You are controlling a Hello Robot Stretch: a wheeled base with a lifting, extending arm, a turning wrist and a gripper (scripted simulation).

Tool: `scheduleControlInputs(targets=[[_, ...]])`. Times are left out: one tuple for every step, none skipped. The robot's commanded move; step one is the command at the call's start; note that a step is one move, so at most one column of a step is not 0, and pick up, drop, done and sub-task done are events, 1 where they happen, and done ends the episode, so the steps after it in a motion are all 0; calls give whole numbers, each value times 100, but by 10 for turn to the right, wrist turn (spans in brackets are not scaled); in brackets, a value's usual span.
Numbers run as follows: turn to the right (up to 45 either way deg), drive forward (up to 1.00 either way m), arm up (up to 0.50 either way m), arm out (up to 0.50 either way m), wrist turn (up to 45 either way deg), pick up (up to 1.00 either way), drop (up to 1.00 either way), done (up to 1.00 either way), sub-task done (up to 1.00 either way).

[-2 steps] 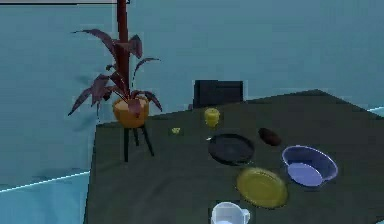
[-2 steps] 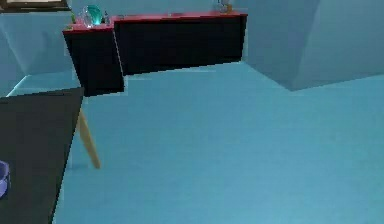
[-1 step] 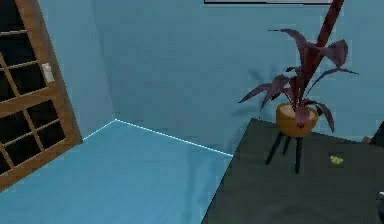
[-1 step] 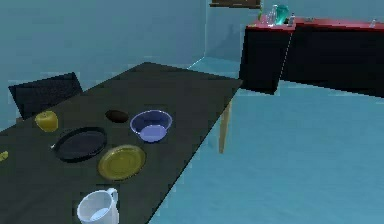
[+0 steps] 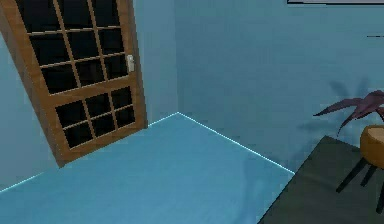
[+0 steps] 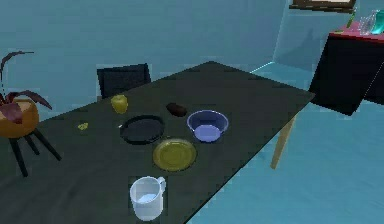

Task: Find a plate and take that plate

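Note:
In the arm side view a dark table bears two plates. A yellowish-green plate lies near the table's front edge, and a black plate lies just behind it to the left. A blue bowl stands to the right of both plates.
A white mug, a yellow cup and a small dark object also stand on the table. A dark chair sits behind it. A potted plant on a stand is at the table's end. A wooden glazed door stands in a blue wall.

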Motion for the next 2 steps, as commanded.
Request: scheduleControlInputs(targets=[[0, 0, 50, 0, 0, 0, 0, 0, 0], [0, 0, 36, 0, 0, 0, 0, 0, 0]])
